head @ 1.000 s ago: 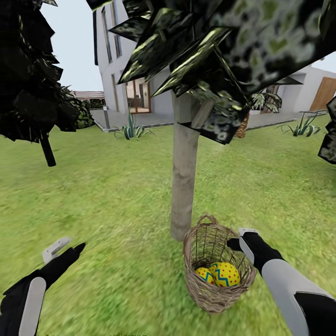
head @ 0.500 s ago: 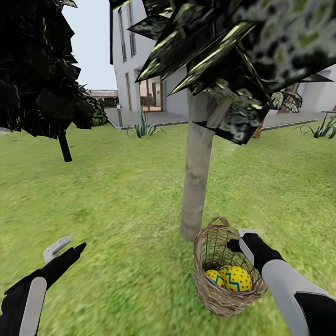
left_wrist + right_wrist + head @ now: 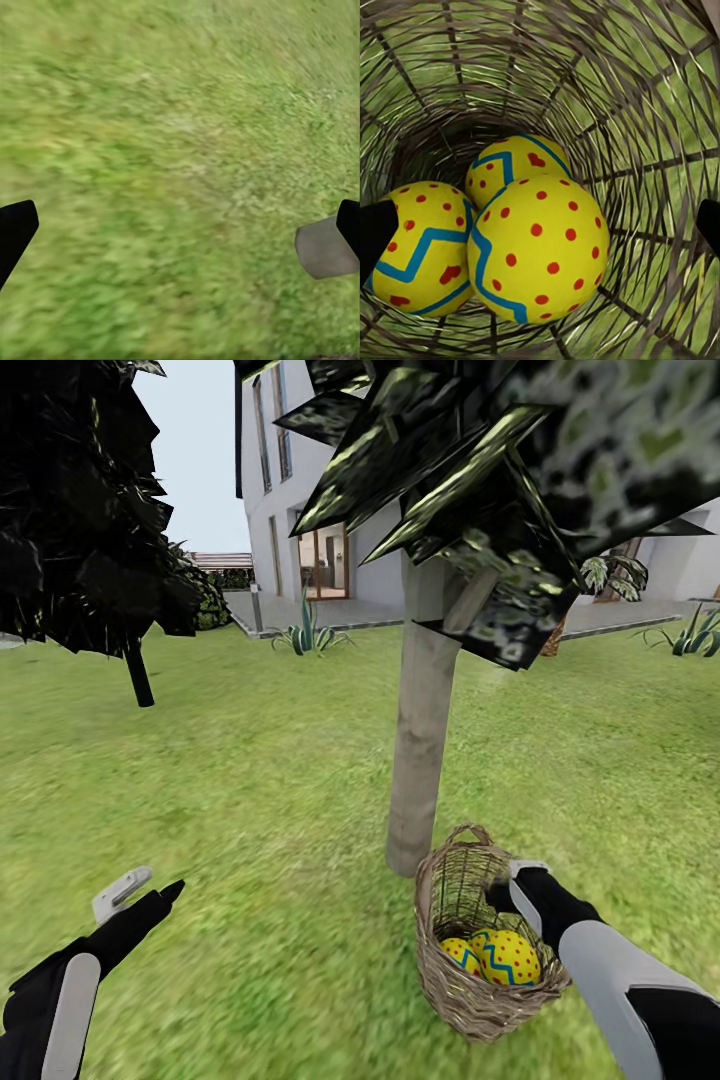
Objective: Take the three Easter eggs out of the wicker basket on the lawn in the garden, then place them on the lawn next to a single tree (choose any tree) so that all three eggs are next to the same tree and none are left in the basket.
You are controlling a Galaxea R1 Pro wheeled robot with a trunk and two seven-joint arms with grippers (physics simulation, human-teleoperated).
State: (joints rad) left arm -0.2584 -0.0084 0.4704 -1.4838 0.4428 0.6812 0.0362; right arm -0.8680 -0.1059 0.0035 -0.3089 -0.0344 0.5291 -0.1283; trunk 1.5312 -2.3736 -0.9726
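Brown wicker basket (image 3: pixel 487 950) stands on the lawn (image 3: pixel 250 780), just right of and nearer than the pale tree trunk (image 3: pixel 422 730), close to its base. Head view: right gripper (image 3: pixel 512 884) sits at the basket's right rim, tips reaching into the mouth, above the Easter eggs (image 3: pixel 497 957) lying in the bottom; two eggs clearly seen there. Left gripper (image 3: pixel 140 888) hangs over bare grass at near left, well apart from the basket, jaws spread. Left wrist view: lawn (image 3: pixel 172 150) only between the parted fingertips (image 3: pixel 15 229). Right wrist view: looking down the basket (image 3: pixel 645 97); three eggs (image 3: pixel 540 247) touching each other, below and between the wide-apart fingertips (image 3: pixel 375 232), nothing gripped.
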